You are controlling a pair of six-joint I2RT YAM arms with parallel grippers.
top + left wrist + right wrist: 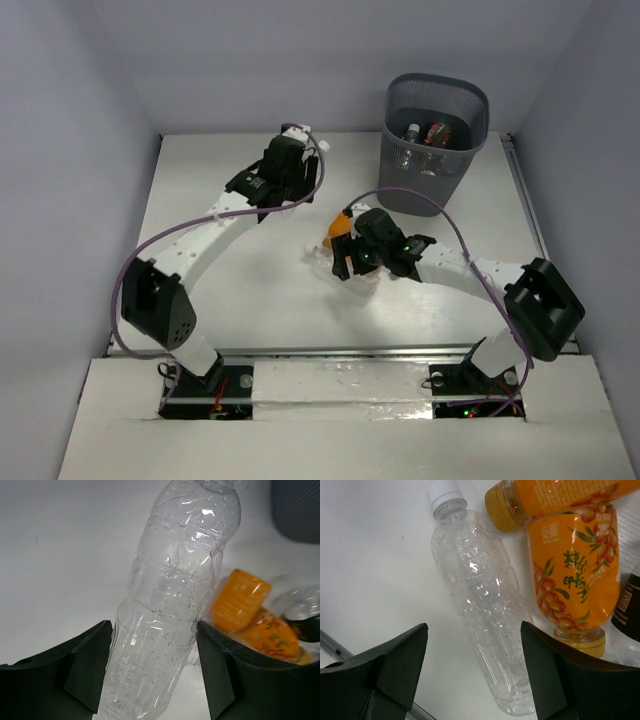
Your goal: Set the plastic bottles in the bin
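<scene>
Clear crinkled plastic bottle beaded with droplets (170, 605): its long axis runs straight away from the left gripper (153, 630), leaning a little to the right in that wrist's view. The far end is cut off by the frame, but it can be seen narrowing to the neck. Its near part sits between the two black fingers, both of which press against its sides, so the gripper is clamped on it. This is at the far middle of the white table (250, 290).

Clear ribbed plastic bottle with a white cap (480, 605): lying flat near the table's centre with its long axis on a slant. The cap points away from the right gripper (473, 630) and toward the left of that wrist's view. The base lies close to the right-hand finger. It rests in the gap between the fingers, which stand wide apart and grip nothing.

Orange plastic bottle with a berry-printed label (570, 575): lying just beside the white-capped one, roughly lengthwise to the gripper. A second orange bottle (545, 497) lies crosswise at its far end.

Tall dark grey mesh bin (415, 190): upright at the table's far right, beyond the right gripper, with several bottles (425, 135) inside.
</scene>
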